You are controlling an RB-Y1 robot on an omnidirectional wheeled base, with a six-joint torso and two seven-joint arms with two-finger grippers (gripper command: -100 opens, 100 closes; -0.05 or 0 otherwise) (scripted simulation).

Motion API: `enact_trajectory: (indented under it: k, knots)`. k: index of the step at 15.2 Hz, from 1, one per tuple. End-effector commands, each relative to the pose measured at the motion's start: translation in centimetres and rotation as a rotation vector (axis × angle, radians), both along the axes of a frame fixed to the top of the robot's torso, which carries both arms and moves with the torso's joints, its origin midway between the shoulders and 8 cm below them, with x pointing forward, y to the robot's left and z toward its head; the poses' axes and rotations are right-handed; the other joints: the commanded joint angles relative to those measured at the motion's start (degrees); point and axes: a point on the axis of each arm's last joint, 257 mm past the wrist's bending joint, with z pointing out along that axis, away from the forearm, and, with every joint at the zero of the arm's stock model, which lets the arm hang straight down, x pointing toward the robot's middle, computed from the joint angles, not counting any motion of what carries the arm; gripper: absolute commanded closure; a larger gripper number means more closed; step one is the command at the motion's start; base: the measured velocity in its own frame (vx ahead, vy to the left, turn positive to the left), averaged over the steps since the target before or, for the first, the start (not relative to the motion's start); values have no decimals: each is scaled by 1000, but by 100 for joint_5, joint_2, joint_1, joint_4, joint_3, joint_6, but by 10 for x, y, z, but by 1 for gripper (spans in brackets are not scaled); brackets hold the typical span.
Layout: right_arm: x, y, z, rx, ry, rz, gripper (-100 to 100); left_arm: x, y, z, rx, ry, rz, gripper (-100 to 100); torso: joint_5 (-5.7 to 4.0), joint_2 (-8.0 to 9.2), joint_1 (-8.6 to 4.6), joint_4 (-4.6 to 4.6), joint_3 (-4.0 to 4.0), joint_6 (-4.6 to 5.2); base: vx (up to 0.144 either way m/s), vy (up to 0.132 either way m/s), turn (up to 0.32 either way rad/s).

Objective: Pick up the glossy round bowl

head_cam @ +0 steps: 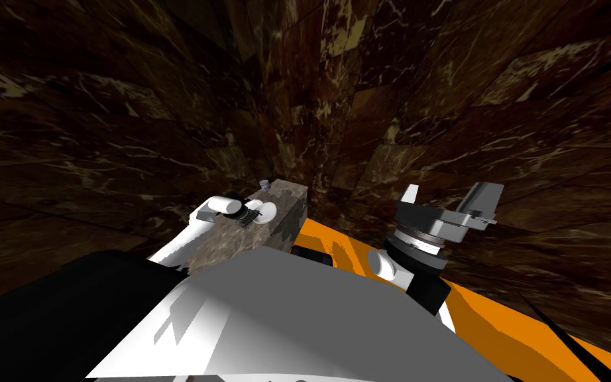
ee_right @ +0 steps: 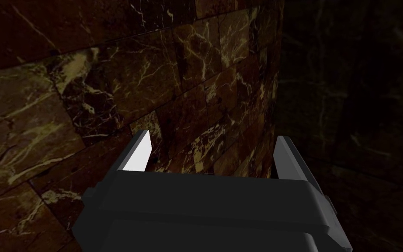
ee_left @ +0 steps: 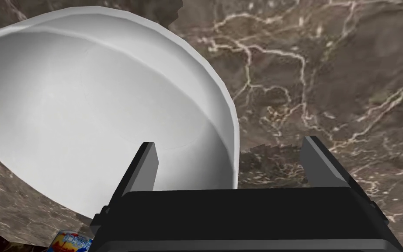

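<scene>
The left gripper [ee_left: 231, 164] stands open astride the rim of the white bowl [ee_left: 87, 105], at upper left on the marble counter [head_cam: 287, 209]; the right gripper [ee_right: 212, 153], open too, is farther off.

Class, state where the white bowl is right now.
In the left wrist view, the white bowl sits on the marbled block, its rim between the fingers of the open left hand.

The left claw [head_cam: 251, 216] hangs over a mottled stone table [head_cam: 287, 207], with a white bowl [head_cam: 268, 211] right at its tip. A small colourful can [head_cam: 265, 184] stands beyond it. The right claw [head_cam: 448, 196] is raised well apart, fingers spread.
</scene>
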Motion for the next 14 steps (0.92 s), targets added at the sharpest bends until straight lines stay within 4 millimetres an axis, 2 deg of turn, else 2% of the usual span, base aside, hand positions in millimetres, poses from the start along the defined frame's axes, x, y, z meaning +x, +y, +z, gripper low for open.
enact_trajectory:
  k: [1,4,5,6,10,11,13,14]
  knots:
    - [0,0,0,0,0,0,0,1,2,-12,0,-2,10,-100,0,0,0,0,0,0,-5,7,-61]
    - [0,0,0,0,0,0,0,2,4,-21,0,-3,17,-100,1,13,0,3,7,0,-21,8,-61]
    - [0,0,0,0,0,0,0,1,2,-17,-1,0,14,-100,1,15,-1,3,9,0,-14,3,-15]
    - [0,0,0,0,0,0,0,1,2,-18,0,-2,15,100,0,15,-2,4,9,0,0,0,0]
    - [0,0,0,0,0,0,0,1,3,-18,0,-2,16,100,0,8,-4,2,5,3,-1,0,3]
    - [0,0,0,0,0,0,0,1,1,-7,0,-1,6,100,-1,7,-4,3,5,3,10,-5,64]
    - [0,0,0,0,0,0,0,0,0,0,0,0,0,100,-7,4,-9,5,5,0,23,-7,77]
    - [0,0,0,0,0,0,0,1,1,-6,0,-3,4,100,-7,2,-11,4,4,1,16,-5,23]
